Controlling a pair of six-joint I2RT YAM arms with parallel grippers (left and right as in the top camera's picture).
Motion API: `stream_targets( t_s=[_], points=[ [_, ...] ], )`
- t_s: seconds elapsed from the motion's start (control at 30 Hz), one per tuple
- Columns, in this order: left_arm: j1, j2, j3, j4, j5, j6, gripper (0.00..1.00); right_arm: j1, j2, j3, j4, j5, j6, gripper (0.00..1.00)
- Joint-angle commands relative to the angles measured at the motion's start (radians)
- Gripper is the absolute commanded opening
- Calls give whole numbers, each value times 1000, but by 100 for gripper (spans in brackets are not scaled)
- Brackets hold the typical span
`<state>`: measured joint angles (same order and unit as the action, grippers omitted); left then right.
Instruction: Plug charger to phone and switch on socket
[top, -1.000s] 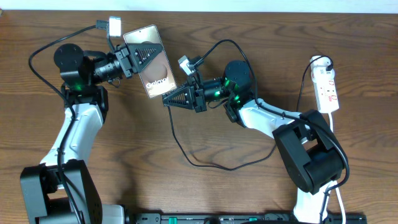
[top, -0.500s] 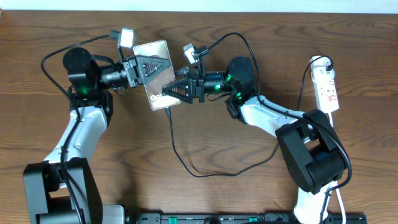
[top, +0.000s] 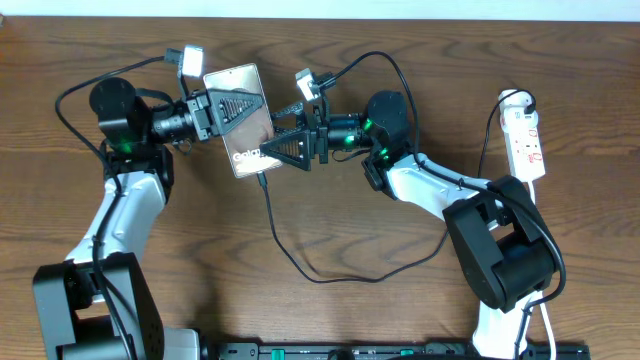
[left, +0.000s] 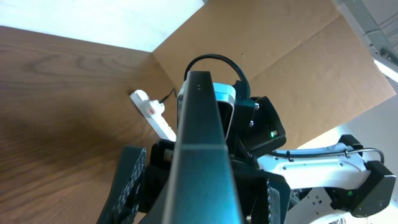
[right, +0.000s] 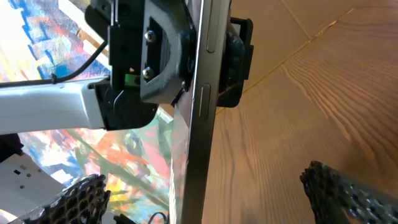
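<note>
Left gripper (top: 245, 103) clamps the phone (top: 247, 152) edge-on above the brown wood table (top: 400, 300). Right gripper (top: 272, 155) is spread wide around its lower edge, holding nothing. Charger (top: 290, 255) tip seemingly plugged in (blurry). Socket (top: 524, 135) sits well behind the right gripper, with cardboard (left: 292, 56) beyond.

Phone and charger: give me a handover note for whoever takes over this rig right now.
Left gripper shut on the phone, lettered face up.
Right gripper open beside the phone's lower edge, holding nothing.
Charger tip appears seated in that edge; its cable loops across the table.
Socket lies far right, untouched; switch state unreadable.
Done: plugging in, apparently. Left: switch on the socket.
</note>
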<state>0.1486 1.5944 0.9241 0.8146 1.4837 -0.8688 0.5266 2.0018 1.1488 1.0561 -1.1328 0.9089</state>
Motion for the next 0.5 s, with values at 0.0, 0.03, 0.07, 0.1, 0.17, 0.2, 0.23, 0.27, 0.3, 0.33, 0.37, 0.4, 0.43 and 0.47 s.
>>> stream_targets(
  t_s=[0.0, 0.03, 0.07, 0.1, 0.17, 0.2, 0.23, 0.27, 0.3, 0.33, 0.37, 0.4, 0.43, 0.47],
  points=[
    [50, -6, 13, -20, 43, 11, 8, -24, -18, 15, -7, -12, -5, 99],
    [63, -6, 13, -31, 47, 11, 7, -27, -18, 15, -14, -12, -5, 99],
    [78, -6, 13, -43, 50, 12, 7, -31, -18, 15, -26, -12, -6, 99],
    [96, -6, 12, -60, 51, 12, 7, -35, -18, 15, -37, -12, -8, 99],
    [130, -6, 9, -89, 51, 12, 8, -42, -18, 15, -69, -11, -8, 99],
    [148, -6, 6, -106, 50, 13, 7, -47, -18, 15, -87, -11, -8, 99],
    [164, -6, 1, -118, 51, 20, 7, -52, -18, 15, -106, -11, -8, 99],
    [181, -6, -6, -128, 50, 29, 7, -57, -18, 15, -126, -11, -8, 99],
    [195, -6, -14, -133, 50, 39, 7, -61, -18, 15, -141, -11, -9, 99],
    [207, -6, -26, -134, 50, 50, 7, -65, -18, 15, -163, -11, -11, 99],
    [231, -6, -53, -134, 50, 77, 8, -68, -18, 15, -205, -13, -34, 99],
    [240, -6, -67, -134, 50, 90, 7, -69, -18, 15, -227, -15, -50, 99],
    [248, -6, -84, -134, 50, 107, 7, -69, -18, 15, -248, -15, -60, 99],
    [255, -6, -101, -134, 49, 121, 7, -69, -18, 15, -271, -16, -73, 99]
  ],
)
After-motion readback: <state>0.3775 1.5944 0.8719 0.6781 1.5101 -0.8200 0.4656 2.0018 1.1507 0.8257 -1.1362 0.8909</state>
